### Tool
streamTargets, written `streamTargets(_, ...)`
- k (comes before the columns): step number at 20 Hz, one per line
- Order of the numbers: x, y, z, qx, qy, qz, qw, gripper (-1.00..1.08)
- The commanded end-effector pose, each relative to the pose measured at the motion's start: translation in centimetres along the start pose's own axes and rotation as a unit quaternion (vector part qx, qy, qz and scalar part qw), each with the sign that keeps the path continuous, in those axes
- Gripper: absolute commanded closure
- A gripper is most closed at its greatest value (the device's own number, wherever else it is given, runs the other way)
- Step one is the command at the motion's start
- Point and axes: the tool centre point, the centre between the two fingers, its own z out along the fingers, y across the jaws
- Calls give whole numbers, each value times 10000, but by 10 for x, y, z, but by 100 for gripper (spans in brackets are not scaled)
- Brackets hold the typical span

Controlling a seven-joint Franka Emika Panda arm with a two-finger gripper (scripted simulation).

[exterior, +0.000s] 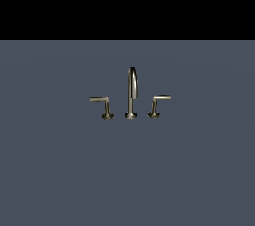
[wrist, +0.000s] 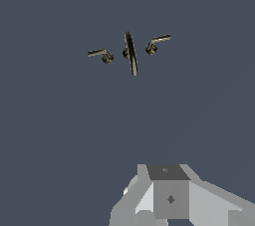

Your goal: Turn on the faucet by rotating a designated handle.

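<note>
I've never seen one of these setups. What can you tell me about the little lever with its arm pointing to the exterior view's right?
The handle is a short, brassy-grey, metallic-looking L-shaped lever: a thin arm on an upright post with a flared base. It stands on the grey floor, on the exterior view's right of the tall spout, apart from it. Nothing touches it.

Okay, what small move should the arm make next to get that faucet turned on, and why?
Probably move the tool toward the handle, the lever whose arm points to the exterior view's right. The wrist view shows the faucet well ahead with bare floor between, so nothing is within reach yet.
</note>
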Motion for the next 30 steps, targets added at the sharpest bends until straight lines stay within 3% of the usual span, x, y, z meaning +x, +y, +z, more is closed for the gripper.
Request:
streamTargets(1, 14, 1, 5, -7, 1, 230, 9997, 108)
streamTargets(8, 68, 6, 30, -33, 12, 1113, 9938, 108)
streamTargets(15, 125, 15, 66, -63, 30, 2075, 9782, 108)
streamTargets(22, 177, 27, 113, -90, 51, 3012, 9535, 108)
streamTargets(30, 228, 45, 177, -117, 79, 4042, 9146, 108)
